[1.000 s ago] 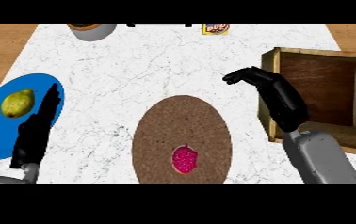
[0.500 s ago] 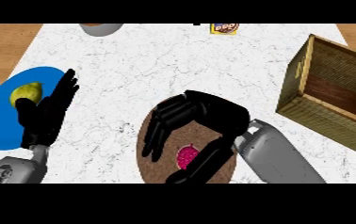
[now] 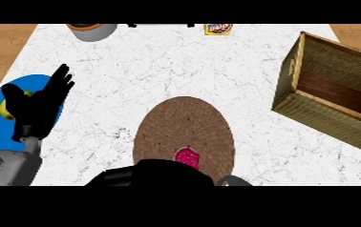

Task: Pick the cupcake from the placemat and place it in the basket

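A pink cupcake [image 3: 187,155] sits on the near part of the round brown placemat [image 3: 183,126]. My right hand [image 3: 165,173] shows as a black mass at the view's lower edge, right against the cupcake's near side and hiding its lower part. The wooden basket [image 3: 328,90] stands at the right edge of the white counter, tilted in the view, well away from the cupcake. At the left my left hand [image 3: 38,107] rests open, fingers up, over a blue plate [image 3: 32,80].
A grey bowl [image 3: 91,30] stands at the far left of the counter. At the far edge lies a yellow and blue packet [image 3: 218,28]. A yellowish fruit [image 3: 4,108] on the blue plate is mostly hidden by my left hand.
My right hand moved from beside the basket to over the placemat, then drew back to the near edge by the cupcake. The left hand stayed over the plate.
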